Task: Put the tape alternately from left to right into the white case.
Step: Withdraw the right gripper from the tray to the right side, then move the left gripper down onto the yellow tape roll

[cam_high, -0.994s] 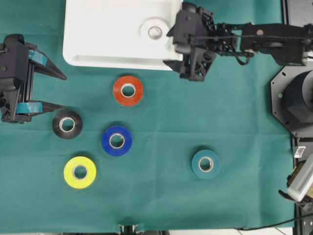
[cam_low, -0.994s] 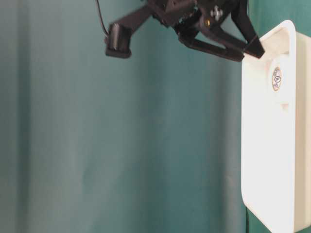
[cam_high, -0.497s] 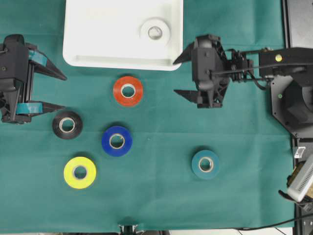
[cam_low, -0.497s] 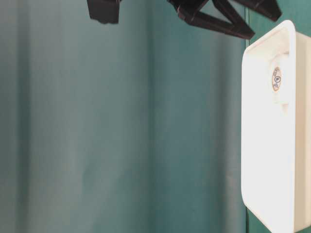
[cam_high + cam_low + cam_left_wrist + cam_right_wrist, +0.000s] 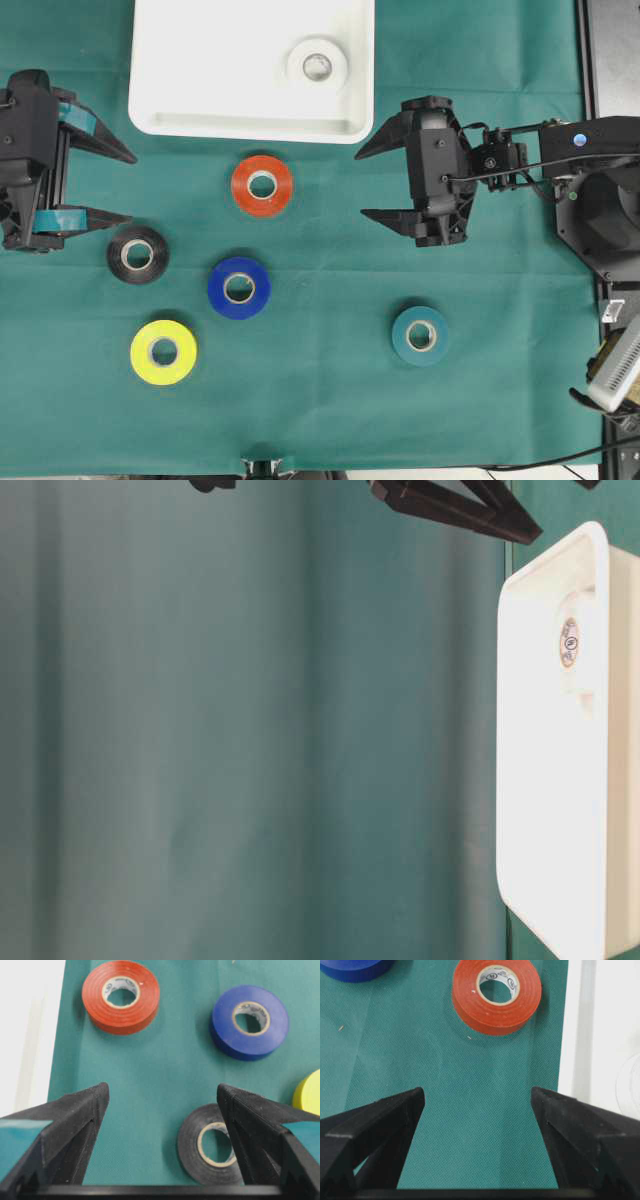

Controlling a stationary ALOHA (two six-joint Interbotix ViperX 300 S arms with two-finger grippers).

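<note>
One roll is done: the white tape (image 5: pixel 317 63) lies inside the white case (image 5: pixel 200 90), near its right end. Five rolls wait on the green cloth (image 5: pixel 330 400): red-orange (image 5: pixel 262 185), blue (image 5: pixel 239 287), yellow (image 5: pixel 163 352), teal (image 5: pixel 420 335), black (image 5: pixel 138 254). The left gripper (image 5: pixel 115 185) and right gripper (image 5: pixel 375 183) both stand spread and empty.

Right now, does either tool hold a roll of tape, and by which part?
No. The left tool and the right tool are both open and empty, each above the green cloth.
</note>
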